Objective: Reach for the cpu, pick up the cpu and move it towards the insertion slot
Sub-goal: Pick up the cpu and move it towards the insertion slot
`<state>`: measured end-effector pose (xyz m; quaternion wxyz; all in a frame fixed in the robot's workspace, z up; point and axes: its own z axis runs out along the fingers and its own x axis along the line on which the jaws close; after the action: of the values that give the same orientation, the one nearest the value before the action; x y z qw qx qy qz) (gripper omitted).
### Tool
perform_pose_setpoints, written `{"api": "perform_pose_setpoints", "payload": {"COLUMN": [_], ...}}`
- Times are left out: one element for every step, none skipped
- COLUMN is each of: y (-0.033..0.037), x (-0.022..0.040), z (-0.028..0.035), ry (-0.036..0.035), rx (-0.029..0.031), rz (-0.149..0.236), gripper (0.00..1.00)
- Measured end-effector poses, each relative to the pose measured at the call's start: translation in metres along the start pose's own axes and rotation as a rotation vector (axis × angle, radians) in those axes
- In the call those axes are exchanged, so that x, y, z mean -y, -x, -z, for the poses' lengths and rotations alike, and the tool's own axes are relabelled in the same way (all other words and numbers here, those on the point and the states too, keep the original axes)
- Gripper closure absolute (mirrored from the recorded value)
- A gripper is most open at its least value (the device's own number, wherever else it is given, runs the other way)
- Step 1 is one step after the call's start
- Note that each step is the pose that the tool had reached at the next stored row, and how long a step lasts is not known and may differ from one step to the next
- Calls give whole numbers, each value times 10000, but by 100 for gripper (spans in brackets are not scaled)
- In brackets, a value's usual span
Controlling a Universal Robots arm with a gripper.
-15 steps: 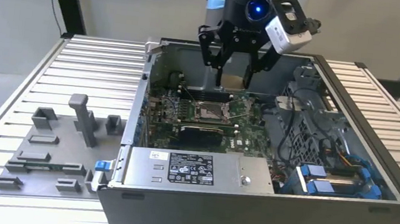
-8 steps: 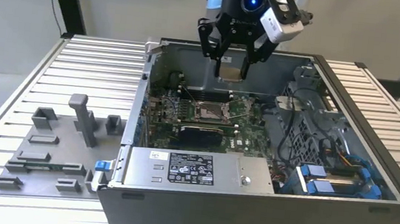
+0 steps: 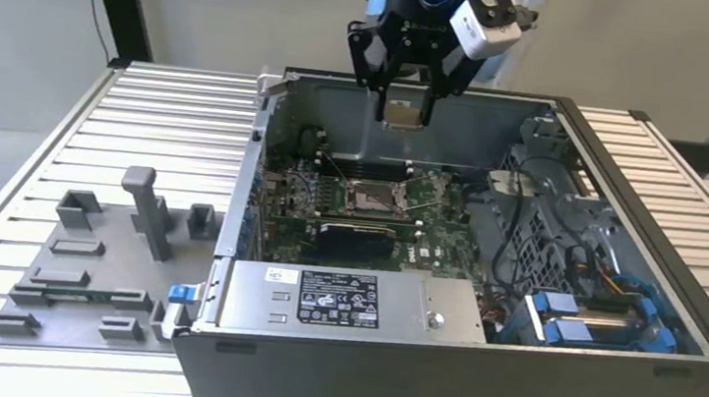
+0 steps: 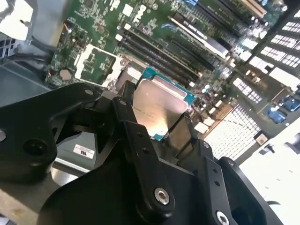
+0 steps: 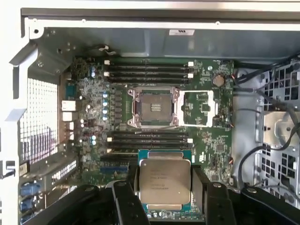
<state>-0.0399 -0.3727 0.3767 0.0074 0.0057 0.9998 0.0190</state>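
An open computer case [image 3: 469, 369] lies on the slatted counter [image 3: 166, 110], its green circuit board [image 5: 93, 93] exposed. The gripper [image 3: 405, 115] hangs above the case, fingers [image 5: 199, 185] clamped on the cpu [image 5: 165, 182], high over the insertion slot [image 5: 153, 107].

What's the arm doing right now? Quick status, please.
Gripper shut on cpu, held above open computer case. Insertion slot open, unobstructed.

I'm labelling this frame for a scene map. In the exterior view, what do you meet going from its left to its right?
Grey fixture blocks → computer case's near-left wall → insertion slot → blue drive clips. The hand holds the cpu above the slot.
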Motion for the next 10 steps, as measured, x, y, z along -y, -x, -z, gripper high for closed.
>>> {"api": "perform_pose_setpoints", "payload": {"y": [-5,-8,-11,-14,-19,-24,-30,-36,-41,-42], "x": [-30,-68,-101,-137,-167,-194,-218,-242,-263,-284], "z": [-3,-7,-10,-12,-15,-16,-18,-20,-21,-22], "ry": [-1,1,0,-1,0,0,-1,0,0,1], "rx": [0,1,0,0,0,0,0,0,0,1], "rz": [1,0,0,0,-2,0,0,0,0,0], "gripper": [100,100,100,100,100,100,100,100,100,100]}}
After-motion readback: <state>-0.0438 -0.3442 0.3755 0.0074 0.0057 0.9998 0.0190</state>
